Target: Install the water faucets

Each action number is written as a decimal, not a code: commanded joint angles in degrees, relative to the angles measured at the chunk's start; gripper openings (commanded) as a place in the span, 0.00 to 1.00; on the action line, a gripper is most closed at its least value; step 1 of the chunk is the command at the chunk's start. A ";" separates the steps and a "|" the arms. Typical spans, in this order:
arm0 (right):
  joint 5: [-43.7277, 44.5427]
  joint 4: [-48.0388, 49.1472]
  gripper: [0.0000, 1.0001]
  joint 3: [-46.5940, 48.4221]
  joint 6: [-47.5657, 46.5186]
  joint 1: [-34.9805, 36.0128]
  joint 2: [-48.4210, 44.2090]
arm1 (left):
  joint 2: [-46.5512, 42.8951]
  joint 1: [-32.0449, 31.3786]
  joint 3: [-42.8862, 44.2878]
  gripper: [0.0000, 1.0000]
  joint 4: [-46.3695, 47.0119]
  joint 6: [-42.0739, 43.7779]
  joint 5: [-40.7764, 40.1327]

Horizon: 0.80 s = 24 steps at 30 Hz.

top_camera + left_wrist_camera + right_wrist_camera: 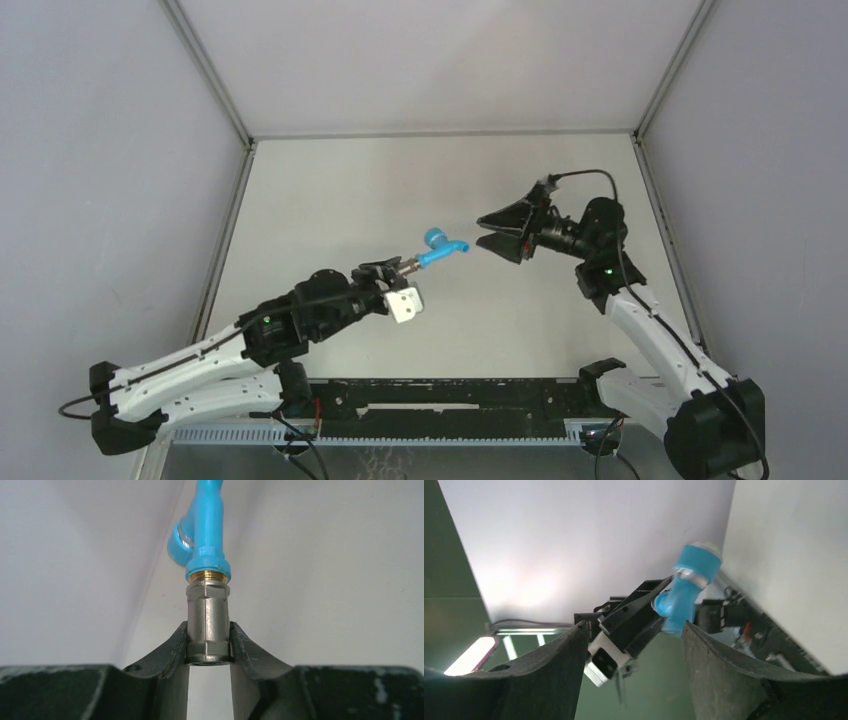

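Observation:
The bright-blue bent tap [440,246] hangs above the table, its brass thread seated in the grey metal fitting [411,265]. My left gripper [404,268] is shut on that fitting. In the left wrist view both pads clamp the fitting [208,625] at its lower end, and the tap [202,535] points away from the camera. My right gripper [492,238] is open, just right of the tap's spout and apart from it. From the right wrist view, the tap [686,587] shows beyond the spread fingers of my right gripper [634,625], with nothing between them.
The pale table [330,190] is fenced by grey walls with metal corner posts [205,70]. A black rail with cables [450,400] runs along the near edge between the arm bases. The white camera housing [404,303] sits on the upper, near side of my left wrist.

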 commanded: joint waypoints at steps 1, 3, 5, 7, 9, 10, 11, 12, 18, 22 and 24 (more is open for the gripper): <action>3.87 -18.56 0.75 8.89 -23.69 -5.21 -7.19 | -3.44 7.51 5.79 0.00 -3.43 -15.17 12.62; 5.33 -25.77 0.75 12.85 -34.87 -6.17 -9.40 | -3.58 10.30 8.55 0.00 -5.66 -19.68 16.69; 7.62 -33.68 0.75 17.64 -47.17 -5.94 -11.07 | -3.88 12.46 11.18 0.00 -6.91 -23.99 22.12; 11.34 -38.20 0.75 20.31 -55.99 -5.20 -12.49 | -4.55 14.42 12.88 0.00 -6.65 -28.22 24.74; 15.03 -39.05 0.75 20.39 -62.27 -3.95 -14.82 | -5.20 16.05 13.56 0.00 -4.86 -32.05 25.72; 17.06 -38.85 0.75 19.94 -65.72 -2.65 -16.13 | -5.10 17.01 14.07 0.00 -4.61 -33.84 26.98; 19.15 -38.27 0.75 19.27 -68.88 -0.37 -17.41 | -4.60 18.28 15.38 0.00 -4.58 -36.01 28.38; 22.16 -37.24 0.75 18.40 -72.19 1.95 -18.96 | -3.94 19.57 16.39 0.00 -4.67 -38.90 29.95; 46.51 -24.78 0.81 6.56 -97.59 23.40 -30.06 | 0.27 26.13 22.05 0.00 -4.46 -54.61 39.11; 60.20 -20.63 0.84 2.37 -112.63 37.29 -30.82 | 3.10 28.22 26.99 0.00 -8.43 -56.11 44.24; 65.91 -16.75 0.86 0.70 -120.37 44.75 -29.41 | 5.00 29.96 29.53 0.00 -11.45 -58.08 45.20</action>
